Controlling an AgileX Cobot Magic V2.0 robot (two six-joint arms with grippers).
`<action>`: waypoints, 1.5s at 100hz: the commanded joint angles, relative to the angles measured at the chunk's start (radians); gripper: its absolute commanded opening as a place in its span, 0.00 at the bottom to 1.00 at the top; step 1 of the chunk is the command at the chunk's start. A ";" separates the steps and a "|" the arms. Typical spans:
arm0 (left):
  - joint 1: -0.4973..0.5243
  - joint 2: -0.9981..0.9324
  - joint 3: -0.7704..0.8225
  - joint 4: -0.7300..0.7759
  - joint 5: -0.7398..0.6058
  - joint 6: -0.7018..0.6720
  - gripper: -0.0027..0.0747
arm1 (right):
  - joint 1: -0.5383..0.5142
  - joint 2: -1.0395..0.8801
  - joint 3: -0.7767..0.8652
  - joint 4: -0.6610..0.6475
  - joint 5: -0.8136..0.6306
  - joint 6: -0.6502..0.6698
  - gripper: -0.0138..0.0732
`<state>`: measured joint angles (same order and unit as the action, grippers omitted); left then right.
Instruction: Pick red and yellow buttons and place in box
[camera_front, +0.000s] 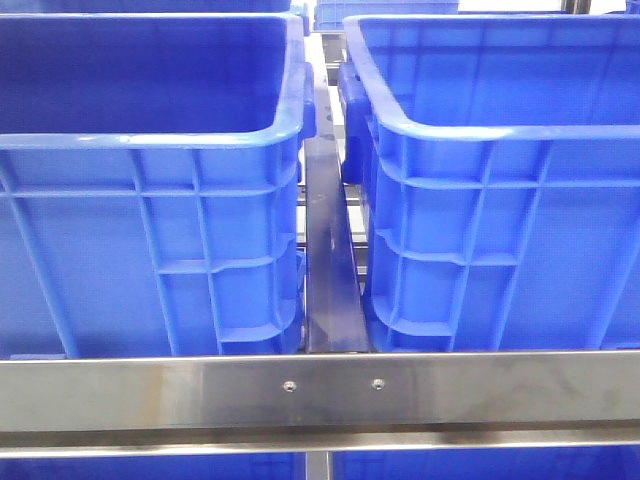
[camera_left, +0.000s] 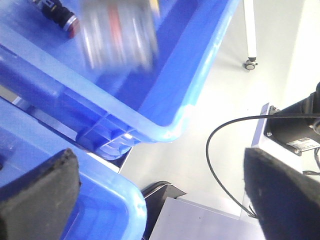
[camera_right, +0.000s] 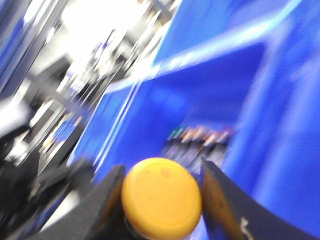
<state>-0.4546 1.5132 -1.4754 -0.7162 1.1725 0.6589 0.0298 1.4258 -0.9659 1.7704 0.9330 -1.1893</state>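
My right gripper (camera_right: 161, 200) is shut on a round yellow button (camera_right: 161, 196), held between its two dark fingers above the inside of a blue bin (camera_right: 210, 105); the view is blurred by motion. My left gripper (camera_left: 160, 195) is open and empty, its black pads wide apart over the rim of a blue bin (camera_left: 115, 200) and the floor. A red-tipped button (camera_left: 64, 19) lies in the further blue bin (camera_left: 165, 100) in the left wrist view, beside a blurred clear packet (camera_left: 117, 32). Neither gripper shows in the front view.
Two large blue bins, left (camera_front: 150, 200) and right (camera_front: 500, 200), fill the front view behind a steel rail (camera_front: 320, 390), with a narrow gap between them. A black cable (camera_left: 220, 165) and a grey platform (camera_left: 200, 220) lie below my left gripper. Several small parts (camera_right: 197, 137) lie in the bin under my right gripper.
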 joint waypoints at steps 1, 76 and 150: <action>-0.008 -0.034 -0.037 -0.061 -0.015 0.000 0.85 | -0.080 -0.035 -0.054 0.038 0.020 -0.017 0.40; -0.008 -0.034 -0.037 -0.061 -0.011 0.000 0.85 | -0.164 0.165 -0.176 -0.229 -0.634 -0.261 0.40; -0.008 -0.034 -0.037 -0.063 -0.013 -0.010 0.85 | -0.164 0.396 -0.318 -0.229 -0.633 -0.264 0.67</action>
<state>-0.4546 1.5132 -1.4754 -0.7162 1.1740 0.6571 -0.1334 1.8732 -1.2488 1.5153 0.2852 -1.4395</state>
